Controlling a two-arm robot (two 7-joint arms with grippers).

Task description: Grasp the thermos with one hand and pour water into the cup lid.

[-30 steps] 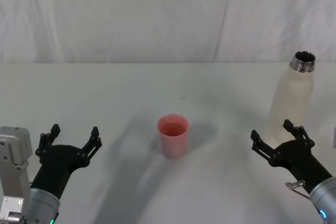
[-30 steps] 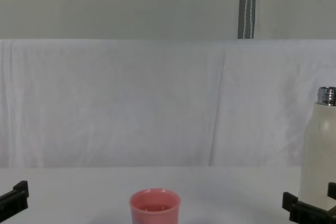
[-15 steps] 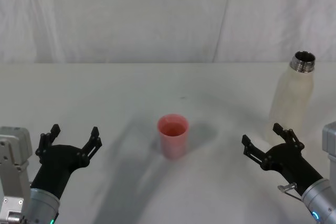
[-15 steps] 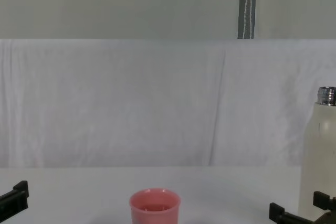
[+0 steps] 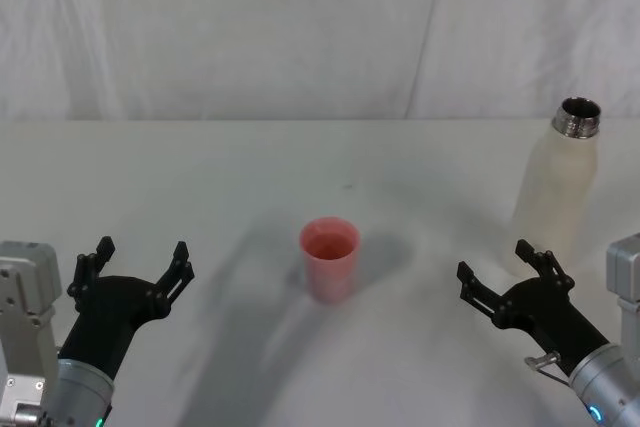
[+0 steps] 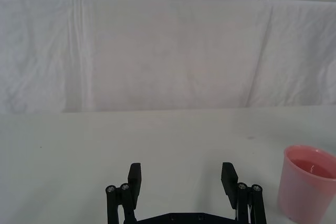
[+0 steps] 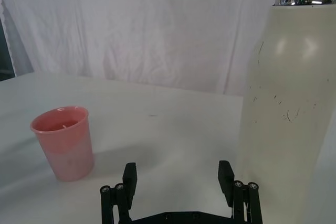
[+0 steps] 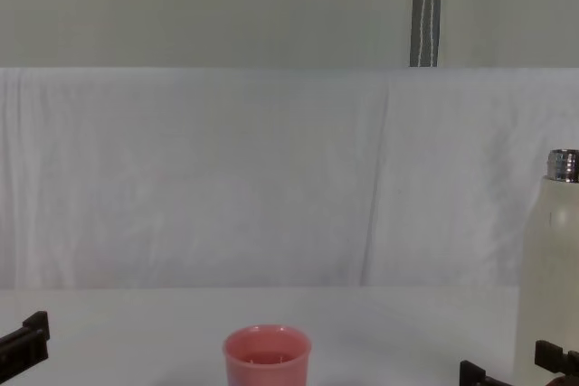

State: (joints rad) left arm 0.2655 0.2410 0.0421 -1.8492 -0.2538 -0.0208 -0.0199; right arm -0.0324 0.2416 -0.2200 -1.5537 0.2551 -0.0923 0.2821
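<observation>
- Your thermos [image 5: 557,187] stands upright near the bench's [image 5: 200,177] right edge; the cup [image 5: 329,259] sits mid-bench, well apart from it.
- Your right gripper [image 5: 504,280], fingers spread, has drawn back left and nearer you, just off the thermos.
- Your left gripper [image 5: 136,265] stays open, low left, with bare bench around it.

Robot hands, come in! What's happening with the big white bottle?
Left gripper open, parked near left. Right gripper open, short of the tall cream-white thermos, not touching. Thermos upright, uncapped. Small pink cup lid centre table. Path clear.
</observation>
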